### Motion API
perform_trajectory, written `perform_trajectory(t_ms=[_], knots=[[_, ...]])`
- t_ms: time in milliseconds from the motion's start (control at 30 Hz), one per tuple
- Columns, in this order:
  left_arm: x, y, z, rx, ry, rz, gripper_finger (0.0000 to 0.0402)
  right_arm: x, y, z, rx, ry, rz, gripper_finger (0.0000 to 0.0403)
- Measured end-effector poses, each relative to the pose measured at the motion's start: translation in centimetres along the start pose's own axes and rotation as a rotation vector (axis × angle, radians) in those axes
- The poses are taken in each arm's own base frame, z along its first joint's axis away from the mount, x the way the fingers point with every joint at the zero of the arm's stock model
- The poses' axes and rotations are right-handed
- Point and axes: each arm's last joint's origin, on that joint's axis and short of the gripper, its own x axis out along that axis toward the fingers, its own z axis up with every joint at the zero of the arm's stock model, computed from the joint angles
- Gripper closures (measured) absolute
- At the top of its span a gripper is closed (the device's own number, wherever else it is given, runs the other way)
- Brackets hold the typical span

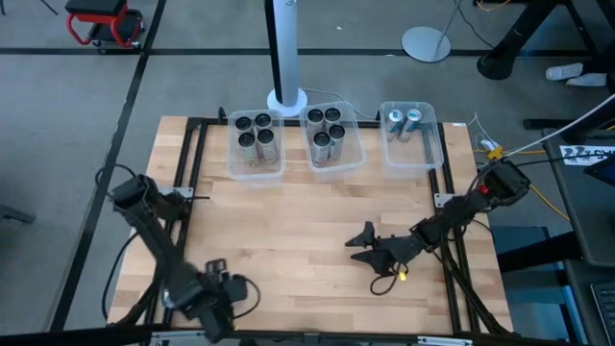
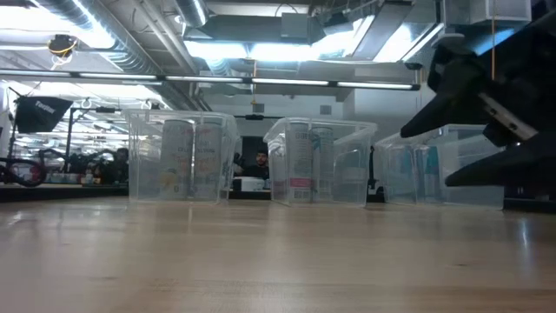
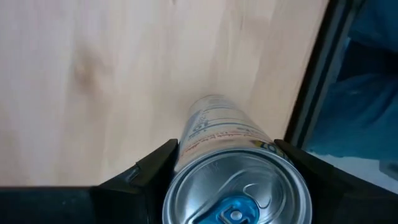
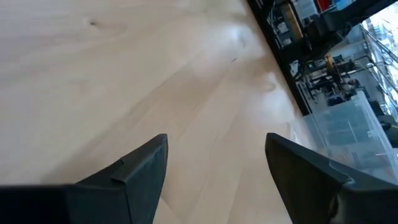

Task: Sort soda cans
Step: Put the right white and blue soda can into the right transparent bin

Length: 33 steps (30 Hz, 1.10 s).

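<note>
We barely see the left end effector [image 1: 223, 300] at the desk's [image 1: 288, 231] edge; it pinches a can [image 3: 233, 168]. The right end effector [image 1: 363, 243] is spread, and three bins [image 1: 256, 144] hold cans.

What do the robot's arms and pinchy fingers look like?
Both arms are black and jointed. The right gripper has two pointed, wedge-shaped dark fingers, a small yellow bit nearby, and orange marks higher up. The left gripper is black too, trailing looping black cables.
</note>
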Motion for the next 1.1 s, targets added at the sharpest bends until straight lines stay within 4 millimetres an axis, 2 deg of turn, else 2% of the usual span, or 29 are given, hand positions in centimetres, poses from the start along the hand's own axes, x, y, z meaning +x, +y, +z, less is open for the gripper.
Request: perform_trajectory(t_ms=[267,433,600,733,1100], knots=[[-2.1,3.7,8.0,0.169,-0.073,0.000,0.0180,-1.0,1.1,1.1,-0.012,0.025,-0.058,0.0135],[-2.4,6.4,11.7,0.263,-0.106,0.014,0.0179,-1.3,1.4,1.3,0.024,0.030,-0.077,0.0135],[-1.8,9.4,14.4,0.306,-0.102,0.038,0.0178,-1.5,1.7,1.6,0.047,0.014,-0.069,0.0135],[-1.1,10.9,16.3,0.323,-0.116,0.003,0.0178,-1.6,1.7,1.7,0.048,0.026,-0.086,0.0135],[2.6,12.3,18.3,0.351,-0.021,0.018,0.0177,-1.6,1.6,1.6,0.043,0.047,-0.109,0.0135]])
